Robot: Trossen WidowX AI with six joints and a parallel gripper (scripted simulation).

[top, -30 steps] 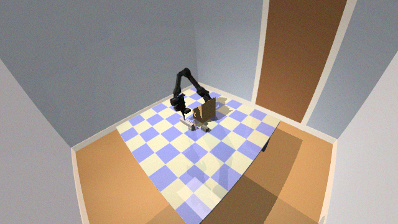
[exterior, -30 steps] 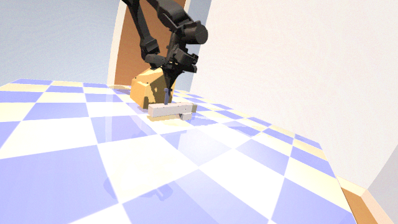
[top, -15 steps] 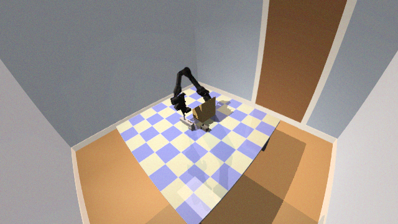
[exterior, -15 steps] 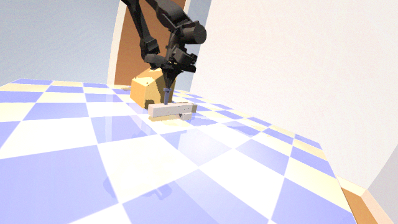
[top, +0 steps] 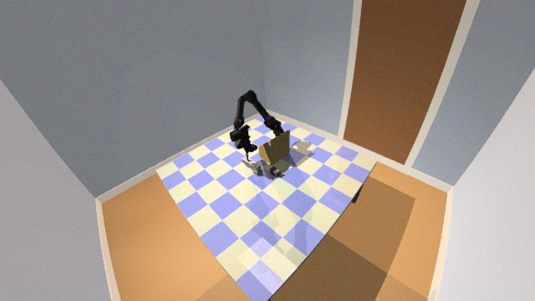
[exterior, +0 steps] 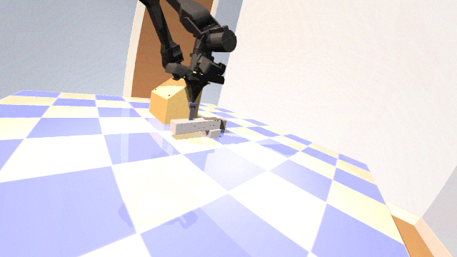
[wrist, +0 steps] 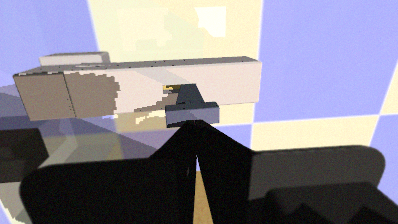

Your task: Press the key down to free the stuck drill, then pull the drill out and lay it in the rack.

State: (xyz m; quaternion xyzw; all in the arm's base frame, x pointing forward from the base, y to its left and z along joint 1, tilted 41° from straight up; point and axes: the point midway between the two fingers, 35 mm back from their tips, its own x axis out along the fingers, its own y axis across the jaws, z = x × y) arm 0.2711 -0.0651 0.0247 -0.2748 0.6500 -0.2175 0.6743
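A pale grey block lies on the checkered tabletop. A small blue-grey key stands up out of its top. My gripper is shut, points straight down, and its tips sit on the key's head. A dark part, which looks like the drill, shows at one end of the block; most of it is hidden.
A tan open box stands just behind the block, close to the arm. A notched shadow lies beyond it. Brown floor borders the checkered area, and the walls stand farther off.
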